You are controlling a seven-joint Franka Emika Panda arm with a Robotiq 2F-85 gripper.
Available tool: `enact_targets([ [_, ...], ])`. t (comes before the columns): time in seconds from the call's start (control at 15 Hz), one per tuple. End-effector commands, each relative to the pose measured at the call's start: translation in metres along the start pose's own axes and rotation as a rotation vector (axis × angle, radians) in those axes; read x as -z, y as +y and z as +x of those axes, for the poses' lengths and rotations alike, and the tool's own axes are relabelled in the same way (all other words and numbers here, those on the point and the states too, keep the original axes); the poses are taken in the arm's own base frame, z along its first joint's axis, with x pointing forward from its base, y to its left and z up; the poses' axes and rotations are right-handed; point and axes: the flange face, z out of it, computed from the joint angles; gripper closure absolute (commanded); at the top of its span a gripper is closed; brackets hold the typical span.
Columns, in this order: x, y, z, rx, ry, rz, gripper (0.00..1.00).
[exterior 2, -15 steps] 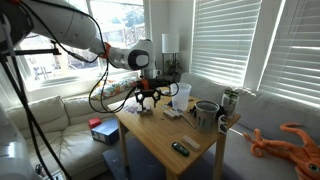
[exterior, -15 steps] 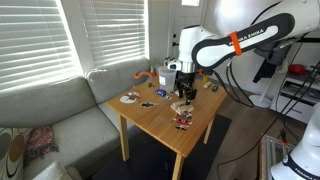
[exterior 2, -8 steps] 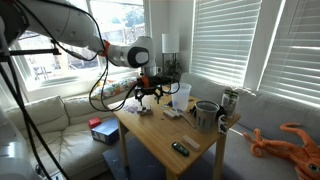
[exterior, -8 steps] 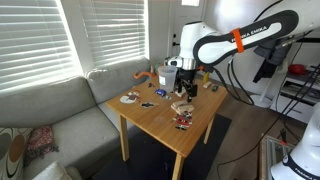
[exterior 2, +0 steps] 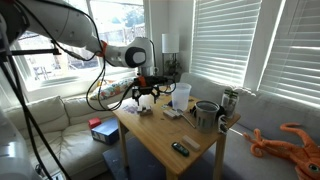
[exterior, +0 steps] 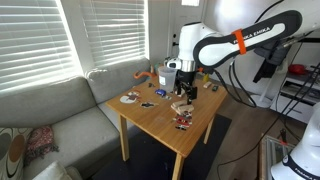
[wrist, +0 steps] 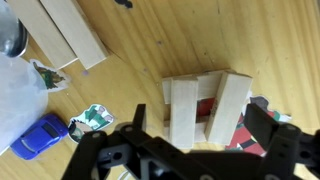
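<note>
A small stack of pale wooden blocks (wrist: 200, 105) lies on the wooden table (exterior: 160, 118), resting partly on a red and dark printed card (wrist: 262, 108). My gripper (wrist: 203, 132) hangs just above the stack, open, with one black finger (wrist: 140, 122) on each side and nothing held. In both exterior views the gripper (exterior: 183, 88) (exterior 2: 146, 92) points straight down over the blocks (exterior: 182, 104) near the table's middle.
Two long wooden planks (wrist: 68, 35), a clear plastic cup (exterior 2: 181, 95), a blue toy car (wrist: 40, 136) and a green wrapper (wrist: 92, 120) lie close by. A metal pot (exterior 2: 206, 114), a dark item (exterior 2: 180, 148), a paper cutout (exterior: 130, 98) and a sofa (exterior: 60, 115) are farther off.
The jaws have spread wide from a narrower setting, letting go of the blocks. The gripper has lifted slightly above the stack; the blocks have stayed put.
</note>
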Motion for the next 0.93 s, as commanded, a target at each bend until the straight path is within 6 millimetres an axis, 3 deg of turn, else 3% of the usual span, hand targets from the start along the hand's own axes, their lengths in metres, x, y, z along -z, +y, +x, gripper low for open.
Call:
enact_targets([
  [0.0, -0.004, -0.015, 0.003, -0.010, -0.022, -0.013, 0.00],
  [0.87, -0.017, -0.022, -0.008, -0.052, -0.059, -0.035, 0.00],
])
